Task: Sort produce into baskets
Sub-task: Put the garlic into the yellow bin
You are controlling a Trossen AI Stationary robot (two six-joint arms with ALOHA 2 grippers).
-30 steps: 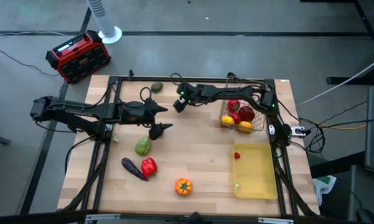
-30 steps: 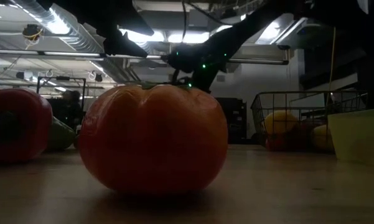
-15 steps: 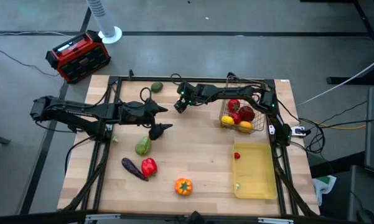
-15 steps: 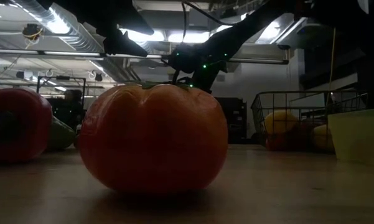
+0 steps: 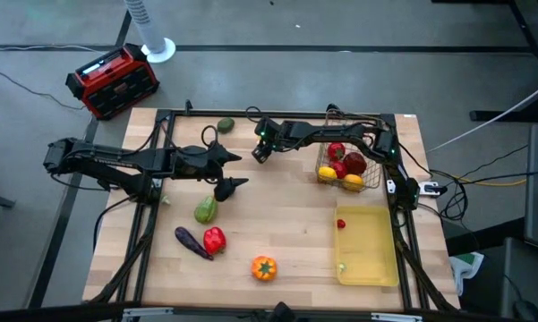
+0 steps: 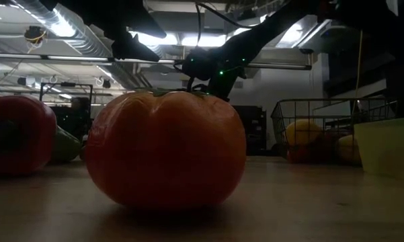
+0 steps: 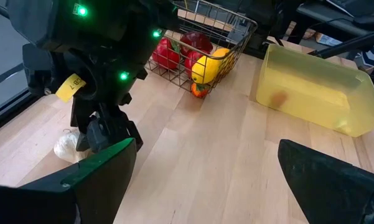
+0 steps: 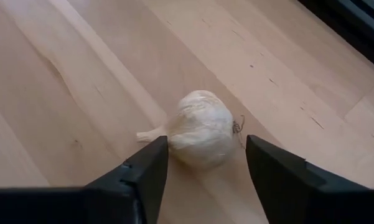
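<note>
Wooden table (image 5: 277, 215) seen from overhead fills the middle of the frame, with both dark arms reaching in from the sides. Near the upper centre the right gripper (image 5: 259, 154) points down at the boards, and just left of centre the left gripper (image 5: 231, 172) has its two fingers spread wide with nothing between them. A wire basket (image 5: 372, 182) at centre right holds red, yellow and orange pieces, and below it lies the shallow yellow tray (image 5: 372, 248). Loose produce lies lower left: a light green squash (image 5: 205, 210), a purple eggplant (image 5: 192, 242), a red pepper (image 5: 214, 239) and an orange pepper (image 5: 264, 267). From table height, that orange pepper (image 6: 166, 149) looms glossy and ribbed at centre, the basket (image 6: 322, 128) far right. Left wrist view: the right arm's gripper stands over a white garlic (image 7: 67, 146) at lower left. Right wrist view: the garlic (image 8: 202, 129) is a papery, ridged bulb with a short stem, lying on the wood between the two dark fingers (image 8: 139, 180); they sit either side of it, not clearly touching.
</note>
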